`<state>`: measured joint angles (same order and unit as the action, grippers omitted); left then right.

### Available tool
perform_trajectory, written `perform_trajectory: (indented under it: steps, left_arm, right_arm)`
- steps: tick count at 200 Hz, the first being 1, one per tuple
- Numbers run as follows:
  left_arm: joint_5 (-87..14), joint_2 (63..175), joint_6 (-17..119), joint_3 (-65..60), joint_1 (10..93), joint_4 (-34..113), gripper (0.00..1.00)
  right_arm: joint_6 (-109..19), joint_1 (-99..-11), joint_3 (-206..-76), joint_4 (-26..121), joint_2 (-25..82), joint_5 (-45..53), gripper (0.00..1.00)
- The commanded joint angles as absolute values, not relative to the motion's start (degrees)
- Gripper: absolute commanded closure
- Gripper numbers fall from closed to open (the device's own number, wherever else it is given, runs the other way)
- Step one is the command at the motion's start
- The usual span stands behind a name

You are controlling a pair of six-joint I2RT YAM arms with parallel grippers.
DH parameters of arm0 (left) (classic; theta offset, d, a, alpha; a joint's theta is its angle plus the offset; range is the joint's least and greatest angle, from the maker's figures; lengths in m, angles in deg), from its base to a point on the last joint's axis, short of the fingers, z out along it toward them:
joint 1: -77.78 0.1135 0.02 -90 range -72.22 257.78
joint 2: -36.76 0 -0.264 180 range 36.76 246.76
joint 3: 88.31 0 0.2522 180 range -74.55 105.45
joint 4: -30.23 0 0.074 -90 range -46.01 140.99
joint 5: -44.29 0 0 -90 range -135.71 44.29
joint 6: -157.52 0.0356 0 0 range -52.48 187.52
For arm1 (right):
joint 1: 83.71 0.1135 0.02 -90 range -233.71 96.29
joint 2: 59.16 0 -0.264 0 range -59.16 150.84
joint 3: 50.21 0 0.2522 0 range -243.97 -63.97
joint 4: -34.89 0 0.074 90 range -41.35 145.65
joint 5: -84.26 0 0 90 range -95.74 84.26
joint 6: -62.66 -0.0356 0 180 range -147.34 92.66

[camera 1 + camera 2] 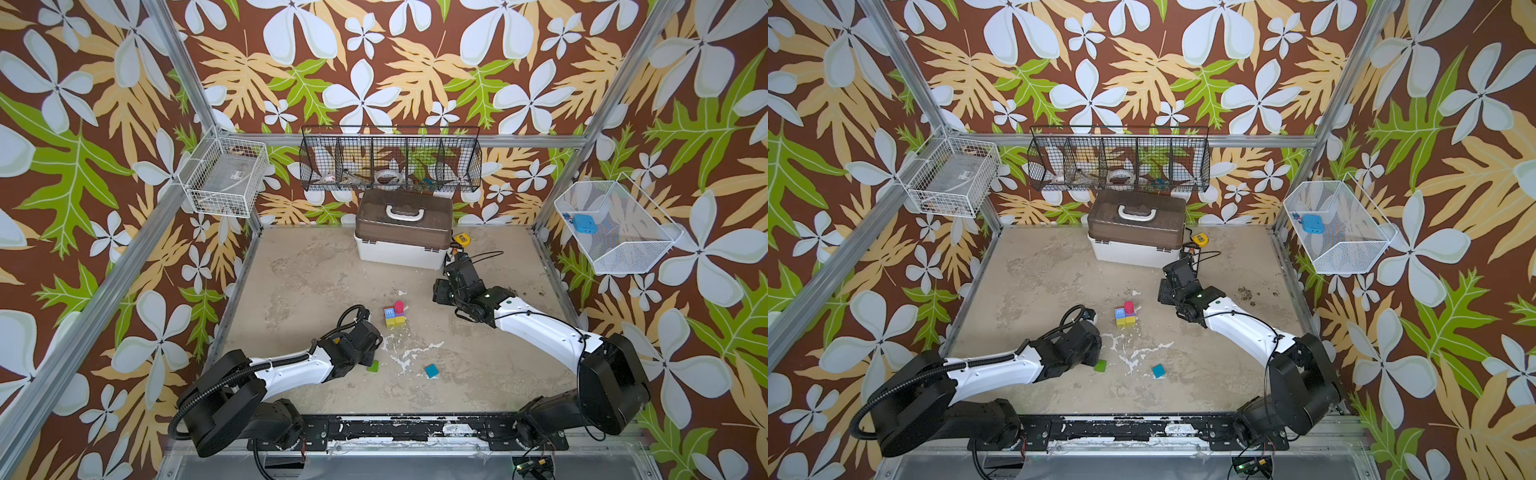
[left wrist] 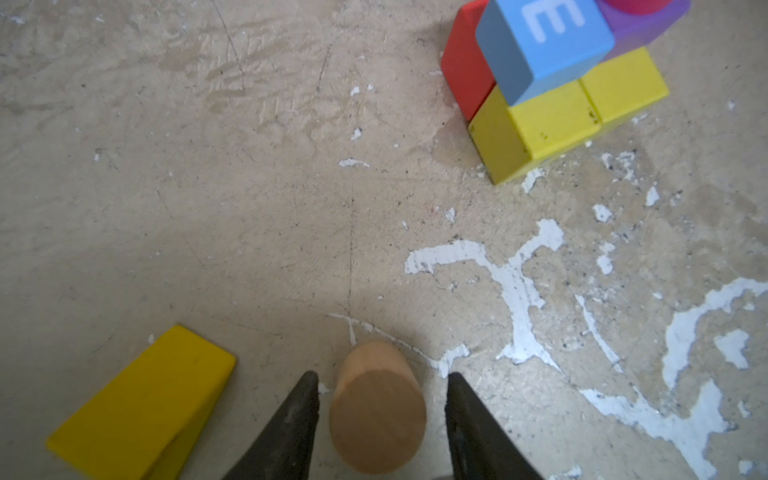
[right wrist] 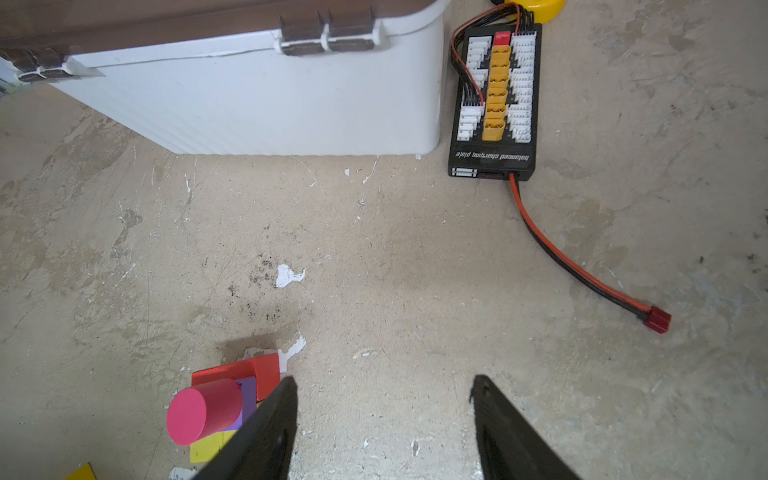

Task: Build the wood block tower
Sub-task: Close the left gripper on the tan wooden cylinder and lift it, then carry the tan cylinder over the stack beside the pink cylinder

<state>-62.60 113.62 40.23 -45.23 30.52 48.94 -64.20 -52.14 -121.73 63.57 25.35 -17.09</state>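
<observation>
Two arms, one live job: the left gripper (image 2: 382, 374) straddles the tan cylinder (image 2: 376, 407), jaws parted with a gap showing on each side, so it isn't clamped on it yet. The cylinder looks upright, long axis vertical, round top toward the wrist camera (my read). The tower (image 1: 394, 316) sits mid-workspace, just beyond the left gripper toward the back and centre. It has yellow cubes (image 2: 552, 120) and a red block (image 2: 461, 70) at the base, a blue cube (image 2: 544, 45) and purple block (image 2: 640, 25) above, and a pink cylinder (image 3: 203, 409) on top. The left arm is the one on the tan cylinder. The right gripper (image 3: 384, 380) hangs empty and spread just beside the tower. Loose pieces: yellow wedge (image 2: 141, 407) just beside the left gripper, green block (image 1: 372, 366), teal block (image 1: 431, 370). Readable text: "E" on the blue cube; "balanced charging plate" on the black board (image 3: 494, 95) beside the white box (image 3: 270, 104).
</observation>
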Motion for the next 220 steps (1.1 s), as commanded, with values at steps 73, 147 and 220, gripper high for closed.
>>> perform_trajectory:
  steps: [73,147,220]
  left_arm:
    - [-63.33,115.39,40.65,-44.14,30.51,49.6,0.62]
    - [-63.03,114.27,41.24,-42.63,30.5,50.51,0.84]
    - [-62.92,109.27,49.83,-25.7,30.59,59.07,1.0]
  right_arm:
    - [-64.15,-52.12,-122.25,64.12,25.65,-17.33,0.33]
    - [-64.24,-52.1,-122.45,64.13,25.42,-17.85,0.33]
    - [-64.7,-55.0,-120.12,63.57,21.96,-17.93,0.34]
